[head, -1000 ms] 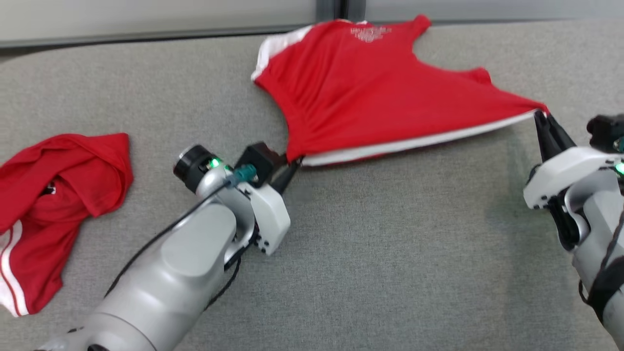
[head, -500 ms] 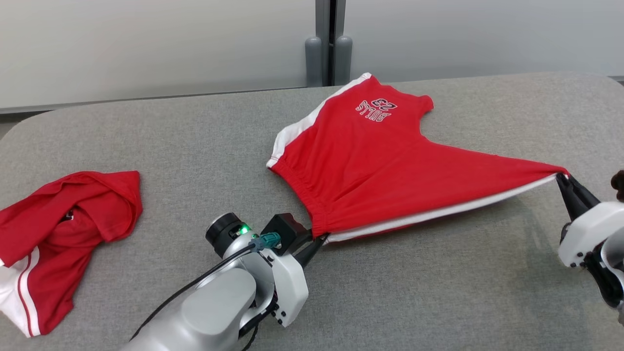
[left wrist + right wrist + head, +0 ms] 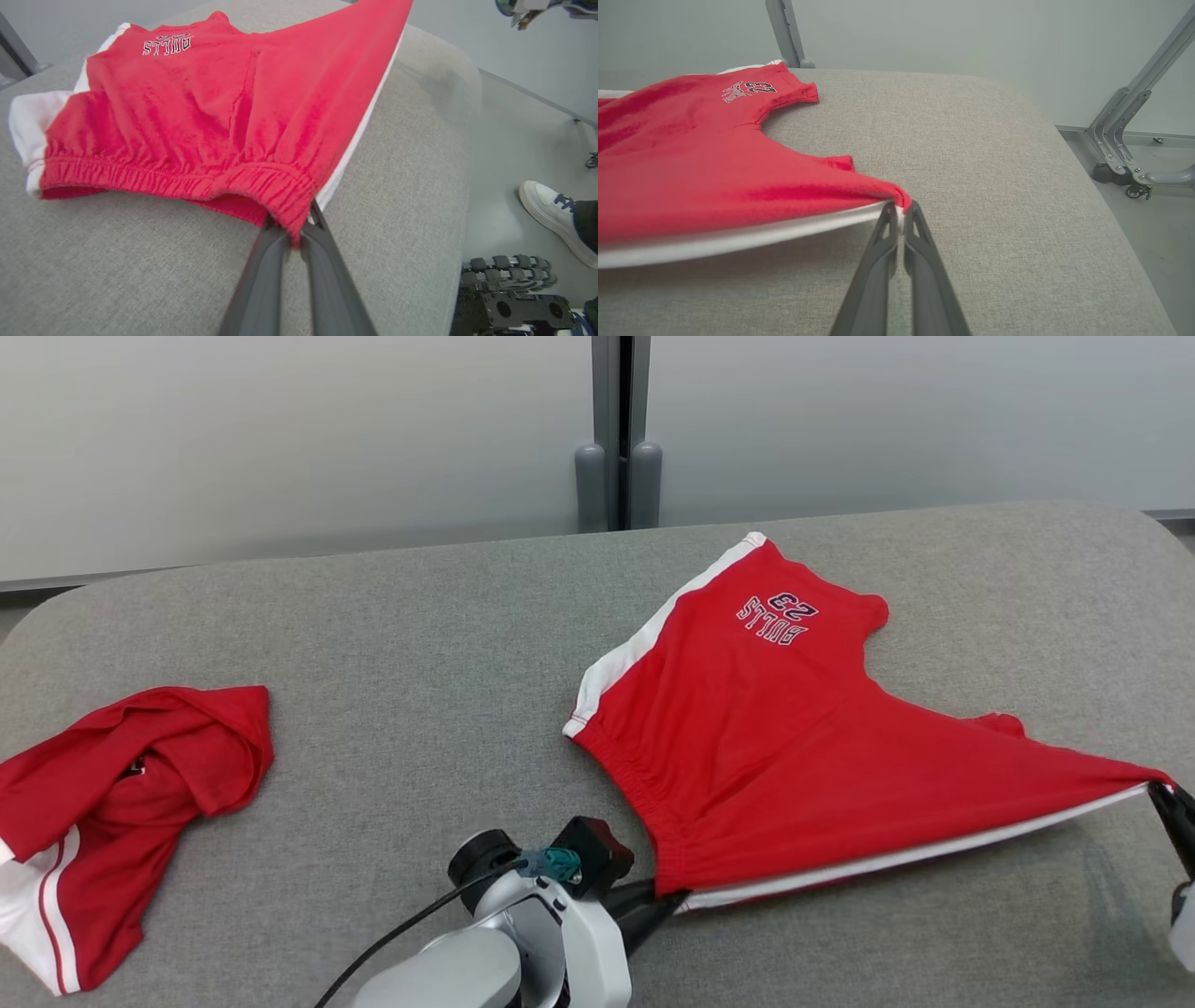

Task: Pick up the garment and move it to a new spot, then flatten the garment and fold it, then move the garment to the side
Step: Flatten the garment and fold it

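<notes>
The garment [image 3: 784, 737] is a pair of red shorts with white side stripes and a "BULLS 23" print. It lies on the grey table [image 3: 420, 644], pulled taut between my two grippers. My left gripper [image 3: 667, 901] is shut on the near left corner of the gathered waistband [image 3: 261, 184]; in the left wrist view its fingertips [image 3: 292, 228] pinch the red cloth. My right gripper [image 3: 1162, 793] is shut on the near right corner; in the right wrist view it [image 3: 901, 212] grips where the red cloth meets the white stripe [image 3: 738, 238]. The stretched near edge hangs slightly above the table.
A second crumpled red and white garment [image 3: 121, 803] lies at the table's left. A grey post [image 3: 616, 476] stands behind the table. The table's rounded right edge [image 3: 467, 186] drops to the floor, where a person's white shoe [image 3: 551, 214] stands.
The head camera has tilted up, shifting the whole picture down. Measured against the crumpled garment, both grippers have dragged the shorts nearer to me and to the right, still shut on them.
</notes>
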